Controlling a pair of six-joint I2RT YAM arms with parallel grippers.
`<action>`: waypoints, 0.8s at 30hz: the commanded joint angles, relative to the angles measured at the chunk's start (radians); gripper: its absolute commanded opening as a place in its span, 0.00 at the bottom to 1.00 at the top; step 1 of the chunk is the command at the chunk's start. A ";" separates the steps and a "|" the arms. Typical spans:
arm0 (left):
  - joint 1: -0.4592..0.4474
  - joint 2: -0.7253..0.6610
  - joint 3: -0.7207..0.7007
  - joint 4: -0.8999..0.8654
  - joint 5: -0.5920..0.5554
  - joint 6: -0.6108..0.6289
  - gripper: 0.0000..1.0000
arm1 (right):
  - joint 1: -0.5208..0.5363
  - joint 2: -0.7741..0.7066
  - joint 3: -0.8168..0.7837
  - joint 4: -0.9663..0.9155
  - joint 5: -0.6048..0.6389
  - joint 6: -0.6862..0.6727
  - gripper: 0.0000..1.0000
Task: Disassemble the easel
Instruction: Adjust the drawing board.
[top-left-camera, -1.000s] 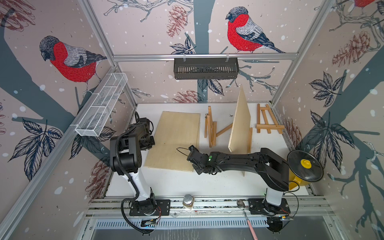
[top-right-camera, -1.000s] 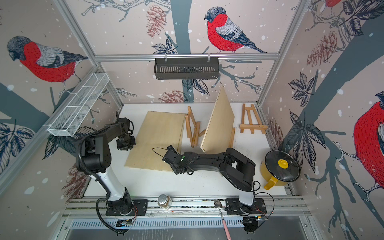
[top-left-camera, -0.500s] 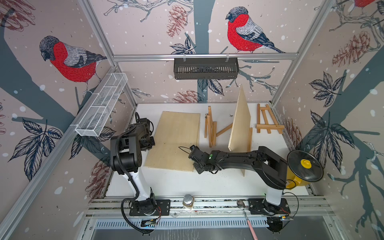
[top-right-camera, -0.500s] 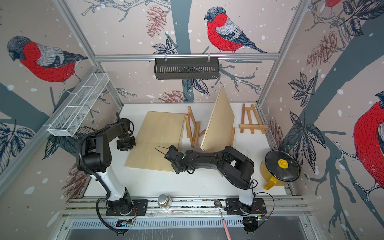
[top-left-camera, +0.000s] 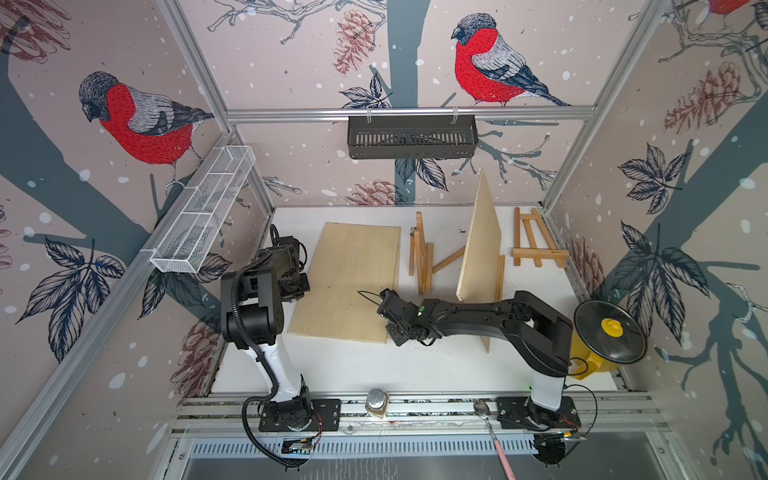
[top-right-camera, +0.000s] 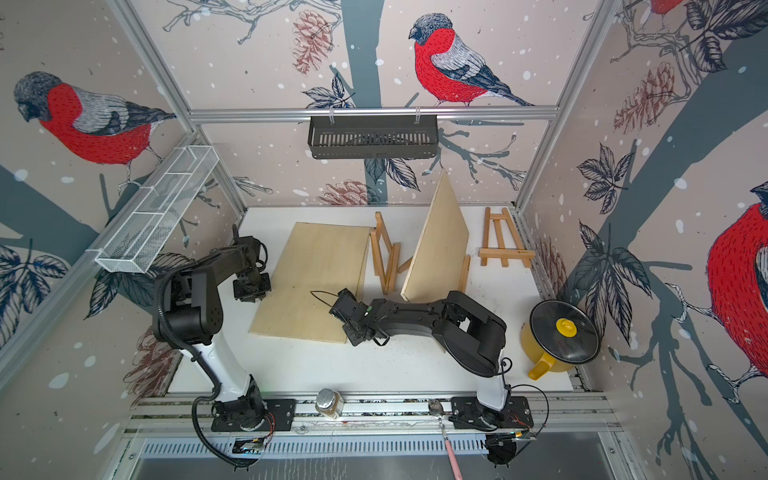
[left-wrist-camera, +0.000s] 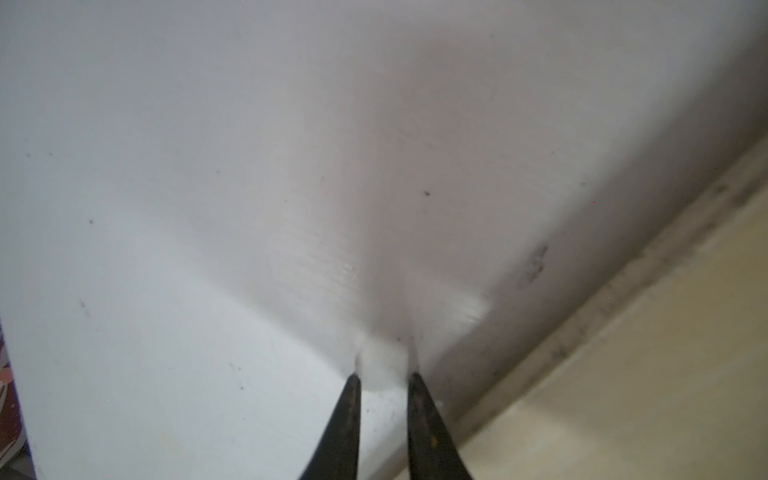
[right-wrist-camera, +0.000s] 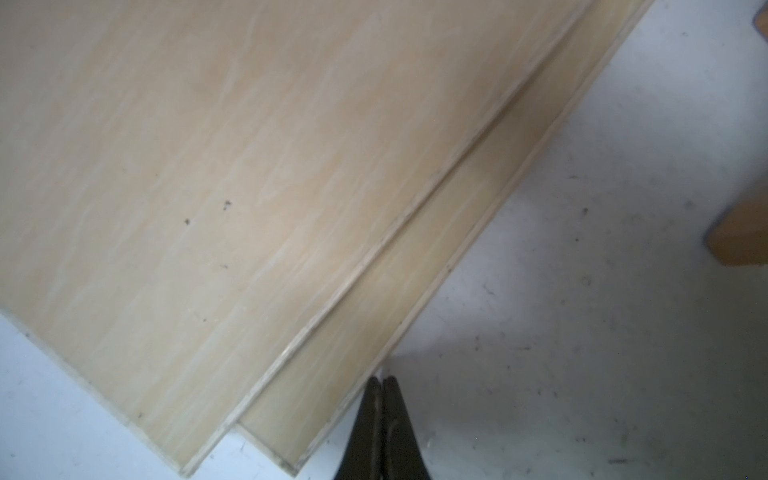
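Lying on the white table (top-left-camera: 353, 365), two stacked boards (top-left-camera: 353, 274) filled its left half. A third board (top-left-camera: 480, 245) stood tilted against an easel (top-left-camera: 500, 276), with a second easel (top-left-camera: 422, 257) between it and the stack. The right gripper (right-wrist-camera: 382, 380), shut and empty, sat at the stack's near right edge, apart from both easels. The left gripper (left-wrist-camera: 382, 376), slightly parted, held nothing just beside the stack's left edge.

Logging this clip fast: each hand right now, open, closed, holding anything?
Left hand: slightly open, holding nothing.
Right hand: closed, holding nothing, tips beside the flat boards.
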 joint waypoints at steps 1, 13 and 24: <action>-0.012 0.019 -0.021 -0.057 0.119 0.013 0.23 | -0.001 0.009 0.013 -0.002 -0.002 0.008 0.05; -0.029 0.001 -0.054 -0.051 0.168 0.019 0.24 | -0.015 0.029 0.031 -0.017 -0.003 0.009 0.05; -0.040 -0.012 -0.084 -0.051 0.188 0.024 0.25 | -0.029 0.049 0.050 -0.035 -0.003 0.007 0.05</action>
